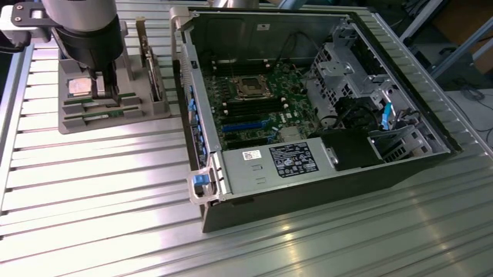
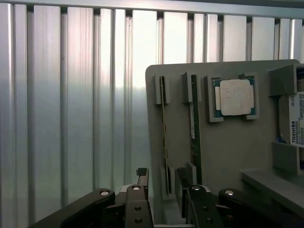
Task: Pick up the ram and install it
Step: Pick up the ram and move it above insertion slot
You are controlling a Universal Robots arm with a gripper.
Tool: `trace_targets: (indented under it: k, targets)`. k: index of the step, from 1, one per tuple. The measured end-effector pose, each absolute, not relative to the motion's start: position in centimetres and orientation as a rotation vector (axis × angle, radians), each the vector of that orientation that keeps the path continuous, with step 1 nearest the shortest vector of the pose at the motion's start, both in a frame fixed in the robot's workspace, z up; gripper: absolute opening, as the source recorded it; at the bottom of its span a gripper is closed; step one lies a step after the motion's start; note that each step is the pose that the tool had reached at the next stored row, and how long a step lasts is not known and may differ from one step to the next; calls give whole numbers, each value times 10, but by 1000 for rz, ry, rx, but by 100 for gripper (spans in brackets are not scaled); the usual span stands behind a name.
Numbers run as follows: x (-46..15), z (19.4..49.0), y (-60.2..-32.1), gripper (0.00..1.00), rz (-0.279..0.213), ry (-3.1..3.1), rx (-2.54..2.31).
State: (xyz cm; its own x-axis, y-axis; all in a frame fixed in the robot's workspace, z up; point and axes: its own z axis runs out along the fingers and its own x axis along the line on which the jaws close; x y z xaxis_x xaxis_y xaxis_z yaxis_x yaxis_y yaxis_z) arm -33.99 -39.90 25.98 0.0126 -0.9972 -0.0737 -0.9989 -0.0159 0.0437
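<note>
Gripper point(image 1: 107, 92) first: it hangs low over the grey tray point(image 1: 75, 125) at the exterior view's left, fingers partly open and holding nothing. From the wrist camera, the two dark fingers point(image 2: 138, 204) stand either side of the ram point(image 2: 164, 135), which sits on edge in its slot on the tray, untouched as far as I can see. A second ram stick point(image 2: 194, 128) stands in the next slot, just beside one finger, and the silver-topped processor chip point(image 2: 235, 97) lies further along the tray. The open computer case point(image 1: 254, 205) with its motherboard point(image 1: 254, 109) sits well apart, at the exterior view's right.

Standing here, I would say the grasp hinges on centring. The stick should lie midway between the pads, so both flat faces are met together and it does not tip in its slot. The inner finger needs to slide down the narrow gap without nudging the neighbouring stick. A straight, square descent and a hold near the stick's mid-length look safest to me; an end grip might let it swing.
</note>
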Motion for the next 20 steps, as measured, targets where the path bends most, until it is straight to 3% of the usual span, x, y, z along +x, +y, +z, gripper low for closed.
trace_targets:
  k: [13,20]
  targets:
    - [-354,246,-389,36,130,2176,-2234]
    - [-355,237,-383,36,106,2119,-2315]
